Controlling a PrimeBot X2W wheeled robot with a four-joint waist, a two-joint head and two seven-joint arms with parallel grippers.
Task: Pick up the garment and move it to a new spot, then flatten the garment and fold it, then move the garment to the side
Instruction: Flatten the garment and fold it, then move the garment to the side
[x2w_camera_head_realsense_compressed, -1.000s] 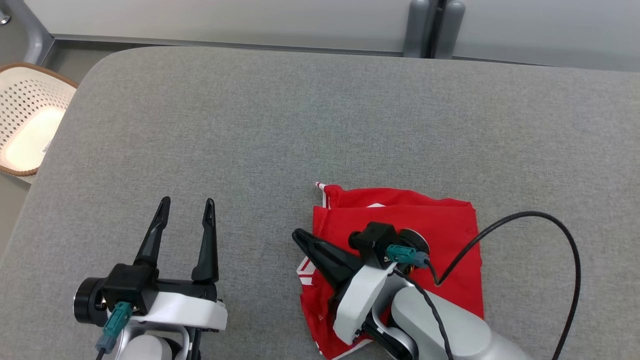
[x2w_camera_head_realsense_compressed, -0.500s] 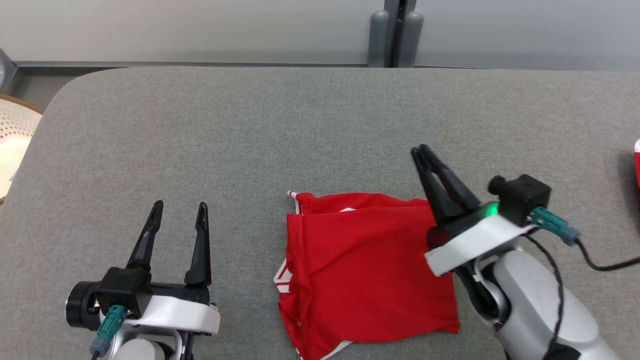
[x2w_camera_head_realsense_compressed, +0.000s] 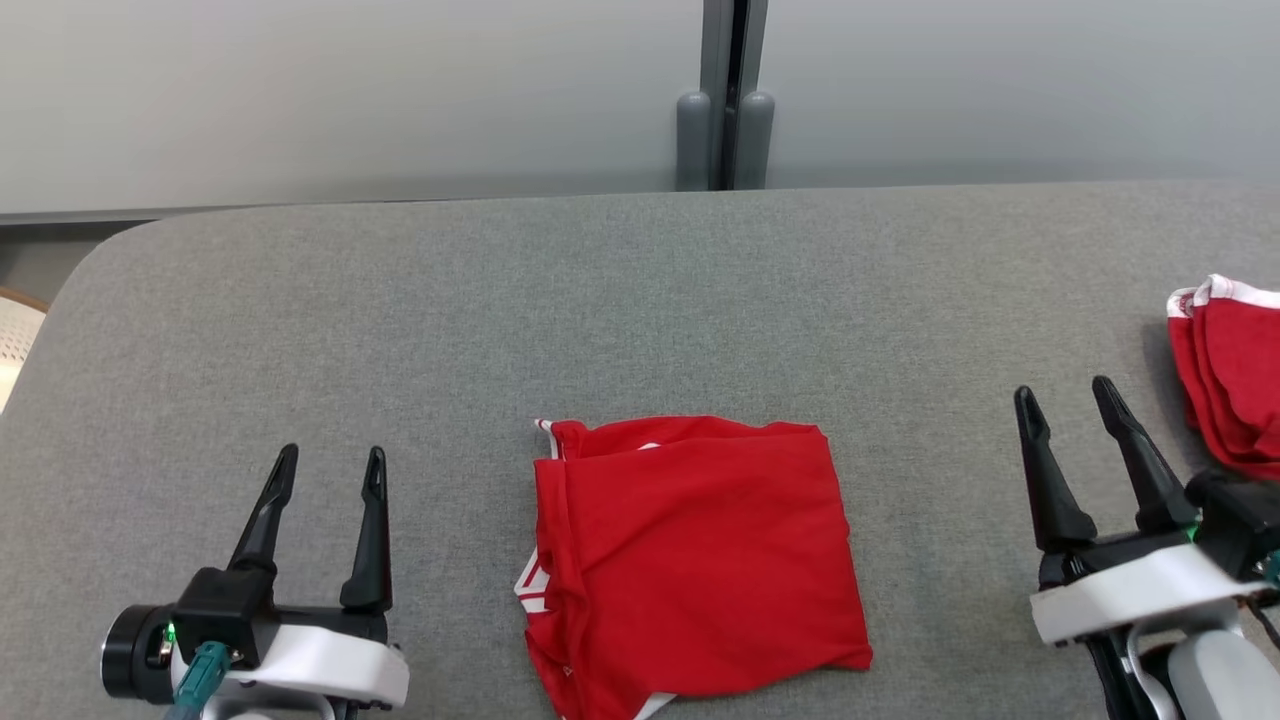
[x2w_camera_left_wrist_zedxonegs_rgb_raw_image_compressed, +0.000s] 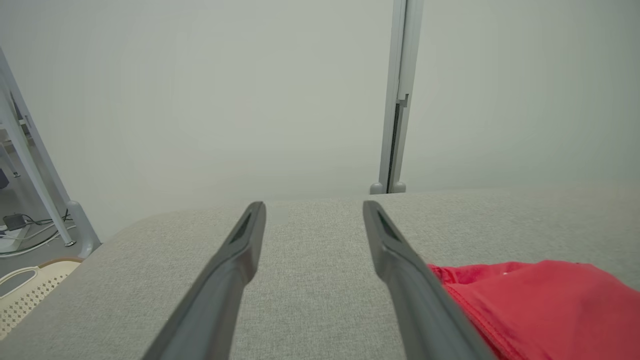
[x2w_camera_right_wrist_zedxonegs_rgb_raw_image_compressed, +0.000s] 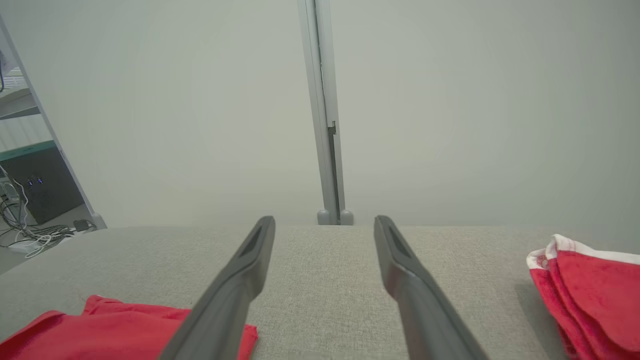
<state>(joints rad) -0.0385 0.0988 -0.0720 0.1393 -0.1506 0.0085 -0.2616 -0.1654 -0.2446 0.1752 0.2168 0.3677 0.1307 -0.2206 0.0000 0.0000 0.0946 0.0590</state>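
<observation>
Lying between the hands: one red garment (x2w_camera_head_realsense_compressed: 690, 560), folded to a rough square, is resting flat on the grey worktop (x2w_camera_head_realsense_compressed: 600, 300); white trim is showing along its left edge and near corner.
Garment to left hand: the left hand (x2w_camera_head_realsense_compressed: 331, 455) is sitting well to the garment's left with bare worktop between them; the left wrist view is showing the red cloth low on the right, past the right finger.
Garment to right hand: the right hand (x2w_camera_head_realsense_compressed: 1062, 392) is sitting to the garment's right, apart from it and not touching; the right wrist view is showing the red cloth low on the left.
Left hand state: fingers (x2w_camera_left_wrist_zedxonegs_rgb_raw_image_compressed: 235, 260) are standing apart, gripping nothing and pointing toward the far edge.
Right hand state: fingers are standing apart, likewise gripping nothing.
Second cloth: a red pile (x2w_camera_head_realsense_compressed: 1230, 380) with white trim is lying at the worktop's right end, near the right hand's outer finger but clear of it.
Basket: a cream perforated basket (x2w_camera_left_wrist_zedxonegs_rgb_raw_image_compressed: 30, 290) is sitting off the worktop's left end, lower down.
Post: a grey post (x2w_camera_head_realsense_compressed: 725, 130) is standing behind the far edge against a pale wall.
Count: hands, two; fingers, two on each; red cloths, two (folded garment, pile); basket, one; post, one.
</observation>
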